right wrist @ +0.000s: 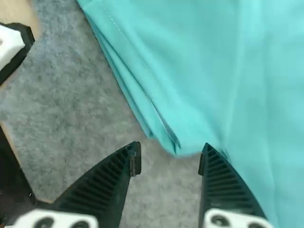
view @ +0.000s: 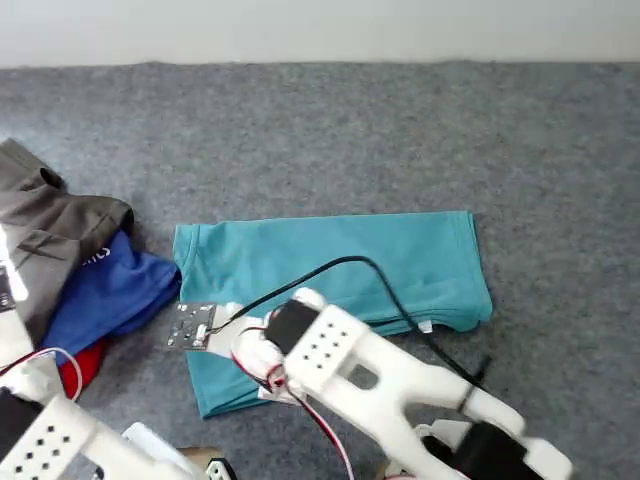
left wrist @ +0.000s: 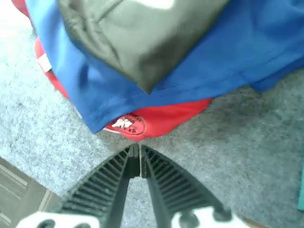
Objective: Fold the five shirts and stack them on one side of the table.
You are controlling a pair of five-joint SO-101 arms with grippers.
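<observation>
A teal shirt [view: 330, 265] lies partly folded in the middle of the grey mat. Over its near left part hangs my right arm [view: 330, 355]. In the right wrist view my right gripper [right wrist: 171, 156] is open, with the folded teal shirt corner [right wrist: 166, 135] just ahead between the fingertips. At the left lies a pile: a grey shirt [view: 50, 235] on top, a blue shirt [view: 115, 290] under it, and a red shirt [view: 82, 365] at the bottom. My left gripper [left wrist: 140, 153] is shut on nothing, just short of the red shirt [left wrist: 161, 116].
Grey mat [view: 400, 140] covers the table, with free room at the back and right. The left arm's white forearm is at the near left corner. A white arm part [right wrist: 9, 40] and the mat's edge lie close to the teal corner.
</observation>
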